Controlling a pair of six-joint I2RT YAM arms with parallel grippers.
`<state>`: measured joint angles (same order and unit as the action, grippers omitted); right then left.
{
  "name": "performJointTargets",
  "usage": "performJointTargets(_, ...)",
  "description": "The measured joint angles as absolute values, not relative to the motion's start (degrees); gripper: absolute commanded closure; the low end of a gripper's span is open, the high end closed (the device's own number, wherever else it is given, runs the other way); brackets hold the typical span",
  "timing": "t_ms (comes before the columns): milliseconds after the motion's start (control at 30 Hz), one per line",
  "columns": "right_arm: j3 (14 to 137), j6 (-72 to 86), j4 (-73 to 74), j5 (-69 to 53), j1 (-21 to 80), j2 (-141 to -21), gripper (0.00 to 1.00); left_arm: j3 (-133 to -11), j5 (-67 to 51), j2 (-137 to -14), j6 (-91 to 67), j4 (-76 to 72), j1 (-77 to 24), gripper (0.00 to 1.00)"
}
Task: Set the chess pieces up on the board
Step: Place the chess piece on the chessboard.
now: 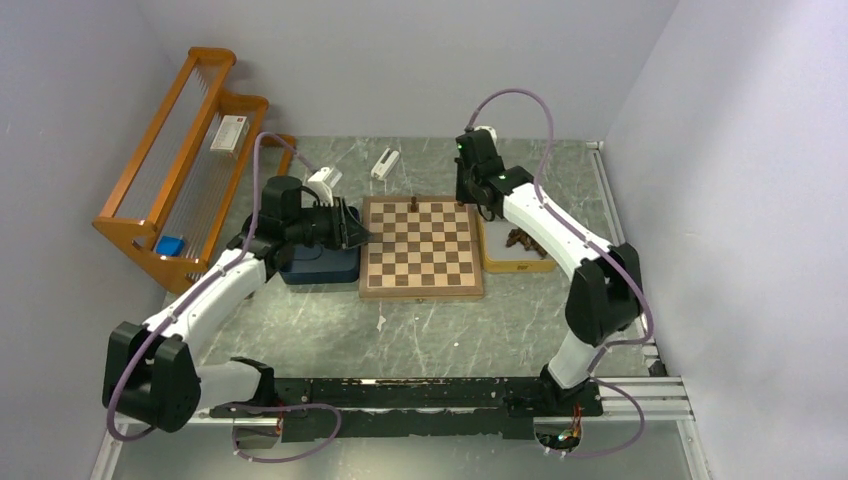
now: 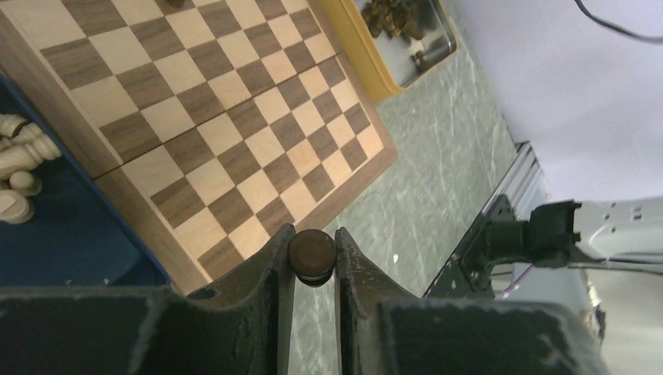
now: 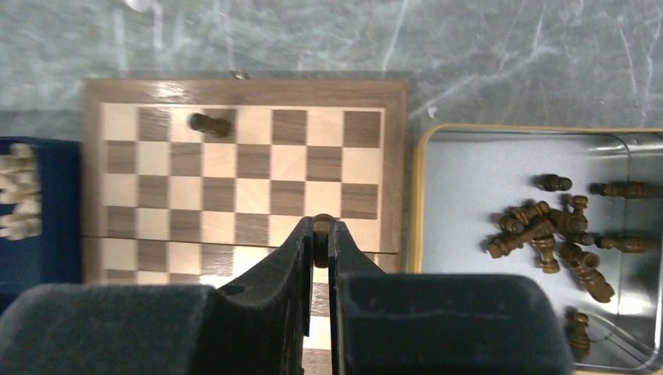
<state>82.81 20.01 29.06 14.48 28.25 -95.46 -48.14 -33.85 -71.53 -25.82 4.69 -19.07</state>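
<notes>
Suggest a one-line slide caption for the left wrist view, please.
Left fingers clamp a dark chess piece near the board, with cream pieces lying in the blue tray alongside.

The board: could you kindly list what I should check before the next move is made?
1. Left gripper jaws shut on the left-held piece, a dark one: ok.
2. Right gripper jaws shut on the right-held piece, also dark: ok.
3. Placed piece stands upright on the board: ok.
4. Both grippers well apart from each other: ok.
5. Which kind each held piece is, hence its square: cannot tell.
</notes>
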Motion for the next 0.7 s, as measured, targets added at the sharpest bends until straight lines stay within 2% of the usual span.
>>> performJointTargets(433,97.3,17.5,33.5,17.6,28.3,-115.3,0.97,-44.8,-34.4,-64.1,-17.2,11.1,-19.1,0.81)
performJointTargets(700,97.7,17.1,32.5,17.6,28.3,-120.6,0.94,-44.7,-34.4,-63.4,-16.5,11.9,-19.1,0.8)
